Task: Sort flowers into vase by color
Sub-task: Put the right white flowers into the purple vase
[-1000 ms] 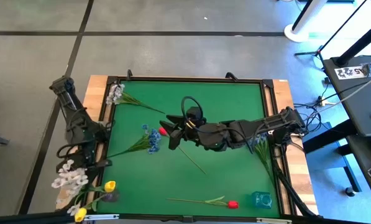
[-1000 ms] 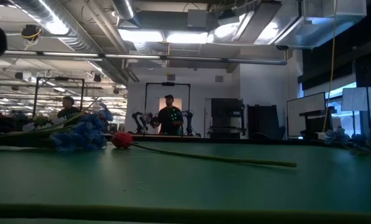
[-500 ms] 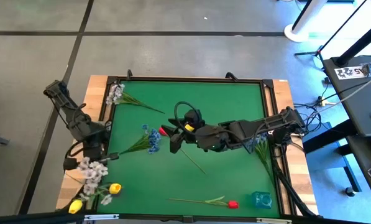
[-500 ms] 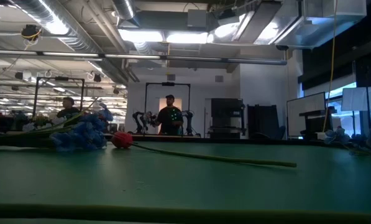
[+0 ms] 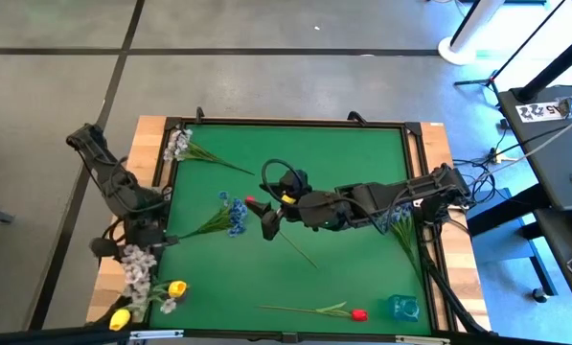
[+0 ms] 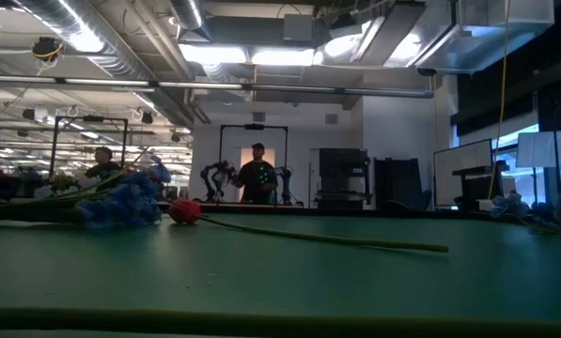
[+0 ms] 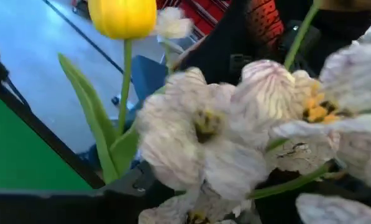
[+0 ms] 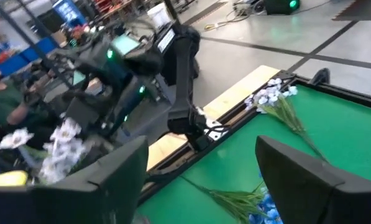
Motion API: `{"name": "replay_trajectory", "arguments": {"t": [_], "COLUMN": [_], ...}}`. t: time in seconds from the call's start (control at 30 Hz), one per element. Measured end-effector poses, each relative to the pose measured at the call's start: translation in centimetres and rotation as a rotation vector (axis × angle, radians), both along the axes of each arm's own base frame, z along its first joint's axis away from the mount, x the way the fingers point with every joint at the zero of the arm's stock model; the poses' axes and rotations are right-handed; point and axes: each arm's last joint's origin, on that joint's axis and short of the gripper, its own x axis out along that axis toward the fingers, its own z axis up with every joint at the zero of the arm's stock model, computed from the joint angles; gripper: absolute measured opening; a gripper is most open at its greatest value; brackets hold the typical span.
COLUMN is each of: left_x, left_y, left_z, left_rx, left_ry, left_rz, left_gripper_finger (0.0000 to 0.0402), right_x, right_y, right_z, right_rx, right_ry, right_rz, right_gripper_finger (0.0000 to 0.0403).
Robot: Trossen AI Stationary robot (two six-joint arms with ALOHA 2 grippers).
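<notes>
The sorting is partly done, as I judge it. The left end effector (image 5: 137, 251), at the surface's left edge, is opening beside a bunch of white sprays (image 5: 137, 264) and yellow tulips (image 5: 175, 287). The right end effector (image 5: 268, 218), fingers spread and empty, hovers mid-surface directly over a red tulip (image 5: 251, 202); blue clusters (image 5: 236, 213) lie just beside it.

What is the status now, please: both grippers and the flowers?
Right gripper open, over red tulip mid-table. Left gripper at left table edge among white flowers; grip unclear. Nothing blocking.
</notes>
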Motion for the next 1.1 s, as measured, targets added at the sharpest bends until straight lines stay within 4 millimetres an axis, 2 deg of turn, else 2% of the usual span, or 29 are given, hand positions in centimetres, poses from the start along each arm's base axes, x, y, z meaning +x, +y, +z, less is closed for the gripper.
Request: {"name": "replay_trajectory", "arguments": {"t": [0.2,0.3,0.4,0.67,0.93,1.1], "left_x": [-0.7,-0.4,0.0,0.0,-1.1,-2.0], "left_y": [0.8,1.0,0.8,0.5,-0.3,-1.0], "left_z": [1.0,1.3,1.4,2.2,2.8,2.7], "left_rx": [0.097,0.119,0.119,0.057,0.158,0.271], "left_ry": [0.155,0.133,0.117,0.175,-0.11,-0.389], "left_rz": [0.081,0.207,0.259,0.21,0.137,0.051], "left_gripper_finger": [0.0179,0.0179,0.0179,0.0179,0.0179,0.0179], "right_x": [0.0,0.0,0.0,-0.1,-0.1,-0.1], "right_y": [0.1,0.2,0.2,0.3,0.3,0.3], "right_z": [-0.1,-0.2,-0.3,-0.5,-0.6,-0.6], "right_rx": [-0.015,-0.014,-0.013,-0.003,-0.004,0.004], "right_ry": [0.017,0.028,0.047,0.073,0.075,0.072], "right_rz": [0.042,0.065,0.085,0.133,0.133,0.125], "right_gripper_finger": [0.0315,0.0316,0.0316,0.0317,0.0317,0.0317]}}
